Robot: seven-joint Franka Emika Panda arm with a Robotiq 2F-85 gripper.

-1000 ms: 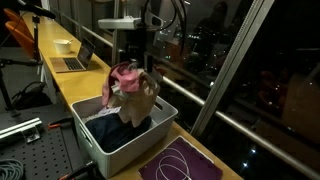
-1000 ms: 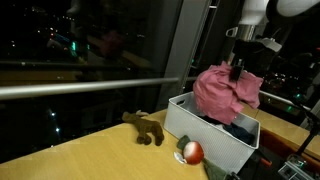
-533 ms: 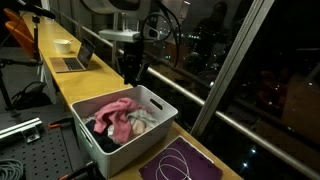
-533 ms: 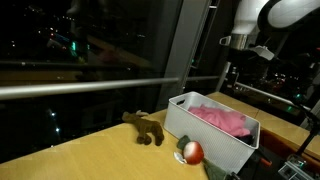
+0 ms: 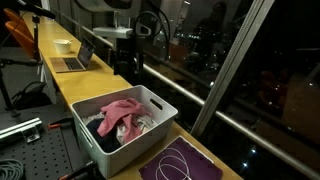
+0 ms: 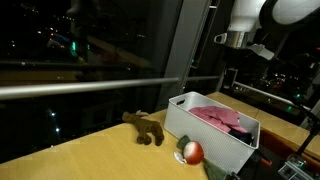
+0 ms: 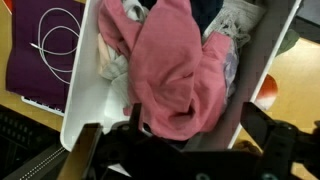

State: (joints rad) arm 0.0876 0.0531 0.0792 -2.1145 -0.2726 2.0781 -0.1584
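Dark windows (image 5: 250, 80) back a white bin (image 5: 150, 138), pink cloth (image 7: 175, 75) half-hiding other clothes (image 7: 235, 20); end effector (image 5: 127, 72) jaws apart above.

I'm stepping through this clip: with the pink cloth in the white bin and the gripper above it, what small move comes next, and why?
Probably a short move sideways toward the laptop, away from the white bin. The gripper hangs above it with fingers apart and empty, and the pink cloth lies loose on other clothes inside, clear of the fingers.
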